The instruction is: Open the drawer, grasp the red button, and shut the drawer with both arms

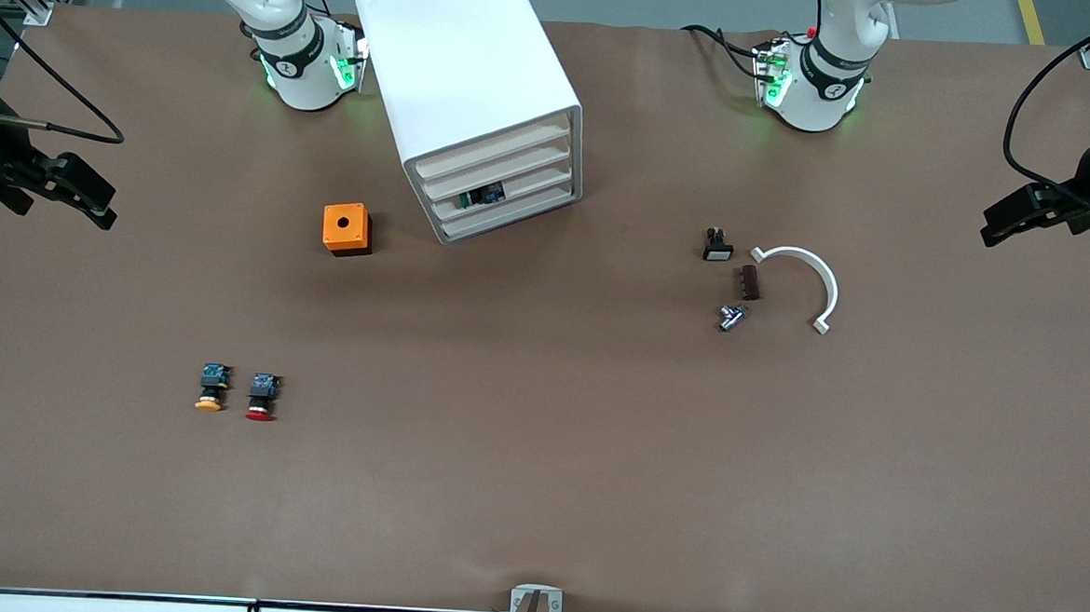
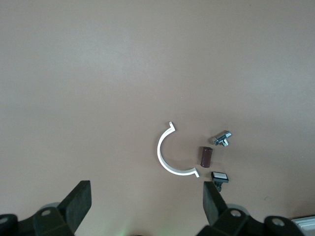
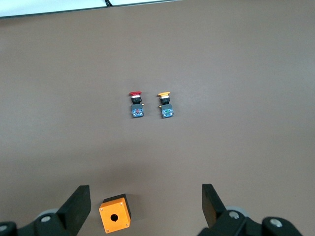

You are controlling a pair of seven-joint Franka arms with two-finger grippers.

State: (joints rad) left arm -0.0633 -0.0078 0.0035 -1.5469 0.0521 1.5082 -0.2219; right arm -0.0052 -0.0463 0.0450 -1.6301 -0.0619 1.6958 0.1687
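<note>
The white four-drawer cabinet [image 1: 464,69] stands between the arm bases, and all its drawers look pushed in, including the second from the top [image 1: 496,169]. A small dark and blue part [image 1: 482,194] shows at its front. The red-capped button [image 1: 261,399] lies on the table toward the right arm's end, beside a yellow-orange-capped one [image 1: 211,391]. Both show in the right wrist view, red [image 3: 135,104] and yellow-orange [image 3: 164,105]. My right gripper [image 1: 110,209] [image 3: 146,209] is open and empty, up over the right arm's end. My left gripper [image 1: 986,228] [image 2: 147,206] is open and empty, up over the left arm's end.
An orange box [image 1: 347,228] [image 3: 115,215] with a round hole sits beside the cabinet. Toward the left arm's end lie a white half ring [image 1: 803,282] [image 2: 170,152], a black switch [image 1: 718,247] [image 2: 219,177], a brown block [image 1: 749,282] [image 2: 205,156] and a metal part [image 1: 731,317] [image 2: 222,138].
</note>
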